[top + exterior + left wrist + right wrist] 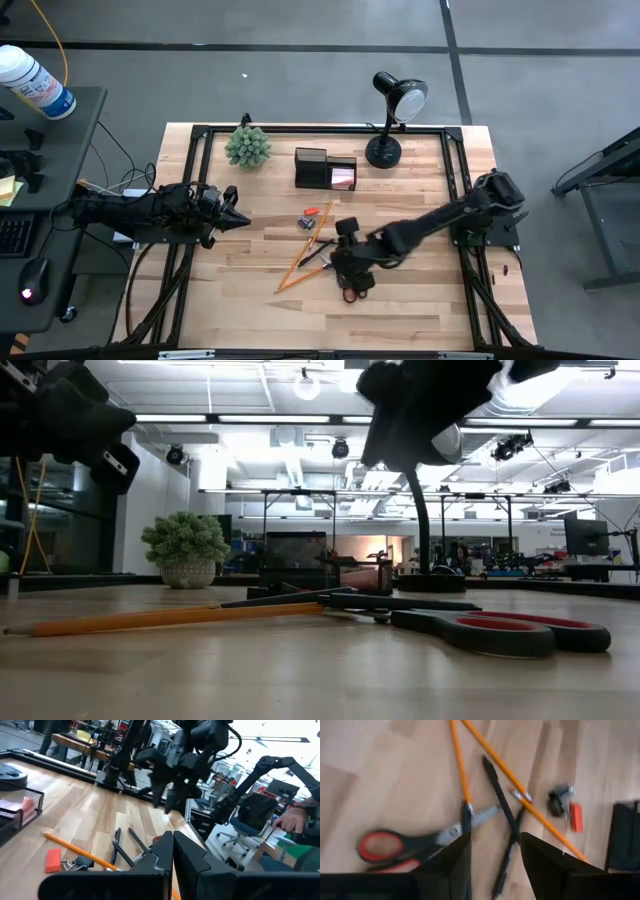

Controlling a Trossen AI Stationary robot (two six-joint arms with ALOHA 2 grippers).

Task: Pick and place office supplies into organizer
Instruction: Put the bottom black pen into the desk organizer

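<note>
Right wrist view: right gripper (495,852) part open, empty, above the red-handled scissors (415,845) and pen (502,815).

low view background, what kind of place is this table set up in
Probably a robotics lab or open workshop. Beyond the wooden table the low view shows a large hall with exposed ceiling lights and more rigs and monitors; the left wrist view shows an office chair and a person's hand.
</note>
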